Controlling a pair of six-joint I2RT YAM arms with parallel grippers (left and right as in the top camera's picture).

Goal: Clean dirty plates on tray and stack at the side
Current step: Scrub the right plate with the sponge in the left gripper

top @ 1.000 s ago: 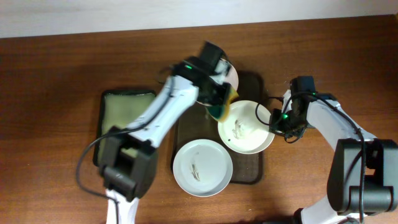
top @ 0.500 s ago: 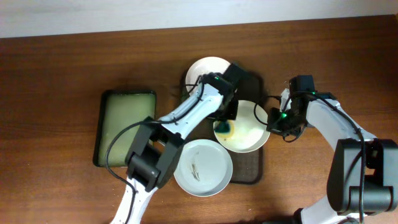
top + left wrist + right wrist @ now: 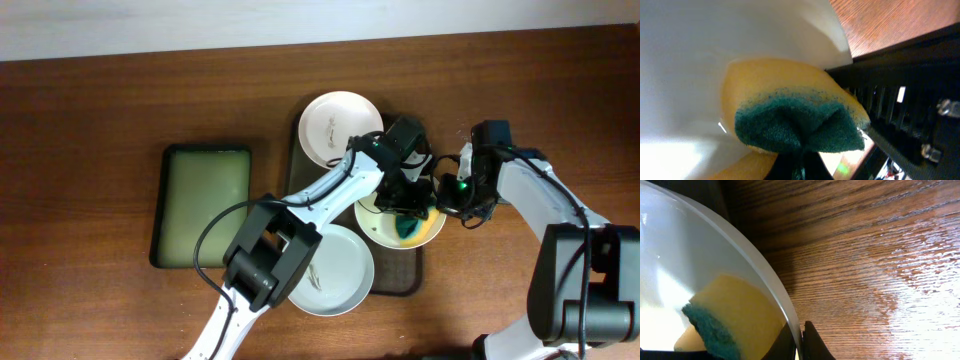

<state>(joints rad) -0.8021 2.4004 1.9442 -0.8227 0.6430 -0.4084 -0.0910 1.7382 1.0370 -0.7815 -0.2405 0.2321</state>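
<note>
Looking down from overhead, the dark brown tray (image 3: 296, 165) lies around the middle of the desk (image 3: 90, 110), its long side running from the far edge toward the near edge. Three white plates sit on it. The far plate (image 3: 335, 125) lies at the tray's far end with a faint smear in its middle. The near plate (image 3: 330, 265) overhangs the tray's near end and carries a small brownish streak. The middle plate (image 3: 380, 222) sticks out over the tray's right rim. The left gripper (image 3: 405, 208) is down inside this plate, its jaws clamped on a yellow and green sponge (image 3: 411, 229) that is pressed on the plate near its right rim. The right gripper (image 3: 448, 194) is at that same rim from the side of the desk's right edge. A smaller tray (image 3: 200, 200) of yellowish liquid lies well apart, toward the left edge.

Seen from the left wrist, the sponge (image 3: 790, 125) fills the middle, folded with its green scouring side outward, resting on the white plate (image 3: 695, 45). Bare wood shows at the upper right.

Seen from the right wrist, the plate's rim (image 3: 767, 282) curves down into the dark jaws at the bottom of the view, which pinch it. The sponge (image 3: 727, 312) lies just inside the rim, and glossy wood (image 3: 870, 260) spreads to the right.
</note>
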